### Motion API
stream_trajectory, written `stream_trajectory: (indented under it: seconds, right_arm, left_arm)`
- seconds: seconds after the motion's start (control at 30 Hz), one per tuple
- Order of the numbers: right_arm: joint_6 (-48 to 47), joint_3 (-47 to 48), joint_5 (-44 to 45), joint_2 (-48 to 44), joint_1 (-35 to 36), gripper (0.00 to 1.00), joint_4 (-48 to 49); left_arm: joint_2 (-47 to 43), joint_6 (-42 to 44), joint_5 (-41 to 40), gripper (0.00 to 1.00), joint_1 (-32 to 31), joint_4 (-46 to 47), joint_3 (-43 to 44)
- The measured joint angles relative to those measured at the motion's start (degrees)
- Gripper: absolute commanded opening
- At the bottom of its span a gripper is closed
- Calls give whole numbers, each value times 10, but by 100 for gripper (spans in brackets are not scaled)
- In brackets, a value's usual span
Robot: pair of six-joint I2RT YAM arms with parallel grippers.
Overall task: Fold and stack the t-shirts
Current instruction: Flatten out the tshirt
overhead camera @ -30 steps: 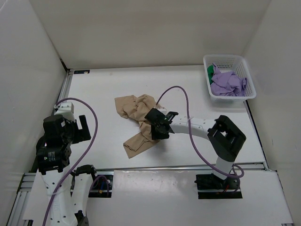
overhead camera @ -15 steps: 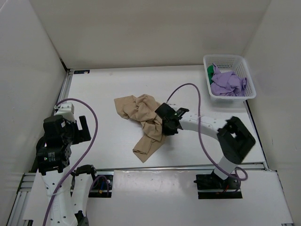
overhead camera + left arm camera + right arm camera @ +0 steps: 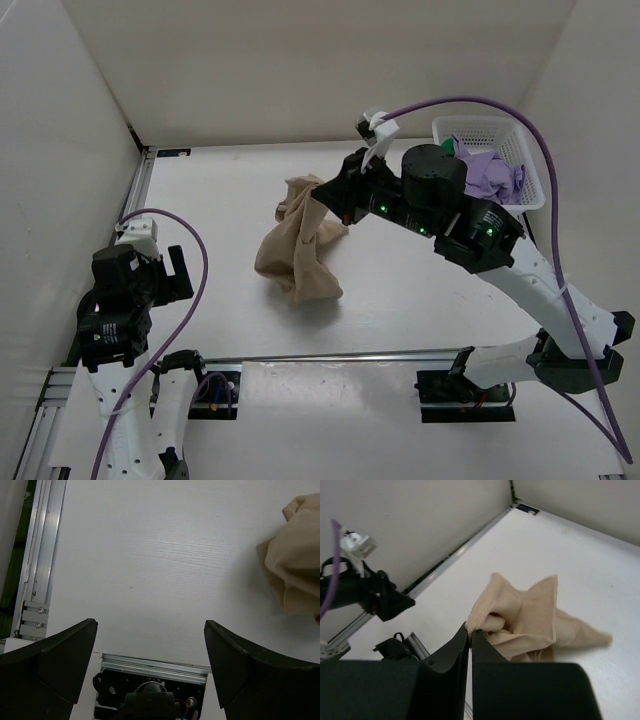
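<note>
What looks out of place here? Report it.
The tan shirt hangs crumpled from the right claw, pinched at a seam, its lower end bunched on the table. A purple shirt sits wadded in the basket. Nothing looks damaged.

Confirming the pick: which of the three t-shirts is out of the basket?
The tan t-shirt, pinched by its hem in the right hand over the table; the purple t-shirt and green t-shirt sit in the white basket.

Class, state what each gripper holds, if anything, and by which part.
The right gripper pinches the tan t-shirt by a stitched hem edge. The left gripper is open and holds nothing.
</note>
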Motion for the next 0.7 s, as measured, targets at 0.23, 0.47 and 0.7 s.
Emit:
stream_trajectory:
  seconds: [0.23, 0.47, 0.7]
  right_arm:
    - [-4, 52, -63, 46, 2, 0, -1]
    - [10, 191, -82, 124, 1, 0, -9]
    - [-31, 349, -131, 195, 32, 0, 138]
  left_arm:
    - [0, 0, 0, 99, 0, 0, 0]
    - [1, 0, 0, 99, 0, 1, 0]
    - [10, 0, 0, 99, 0, 11, 1]
